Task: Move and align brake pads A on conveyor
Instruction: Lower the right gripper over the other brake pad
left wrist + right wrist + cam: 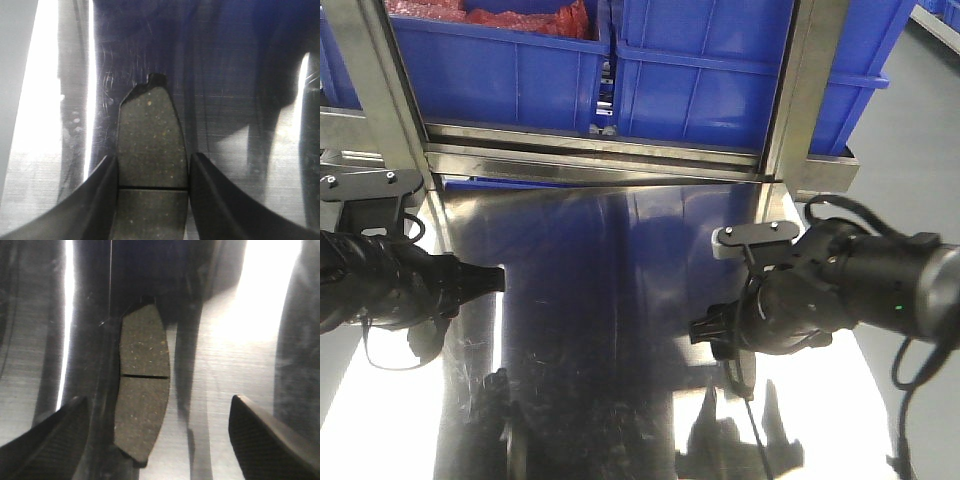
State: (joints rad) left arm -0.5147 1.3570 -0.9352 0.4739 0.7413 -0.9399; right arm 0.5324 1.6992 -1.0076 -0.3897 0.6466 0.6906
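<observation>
In the left wrist view a dark grey brake pad (150, 140) with a cross groove runs lengthwise between my left gripper's fingers (105, 195), which press on both its long sides. My left gripper (152, 172) is shut on it over the shiny conveyor; I cannot tell whether the pad rests on the surface. Another brake pad (142, 390) lies flat on the conveyor, nearer the left finger (55, 440) of my right gripper (158, 405), which is wide open and not touching it. The conveyor is under both grippers. Both arms show in the front view, left gripper (485, 280) and right gripper (710, 330).
Blue plastic bins (700, 80) stand on a shelf behind the conveyor, one holding red material (530, 15). Steel frame posts (795, 90) rise at both back corners. Bright glare and reflections cover the conveyor.
</observation>
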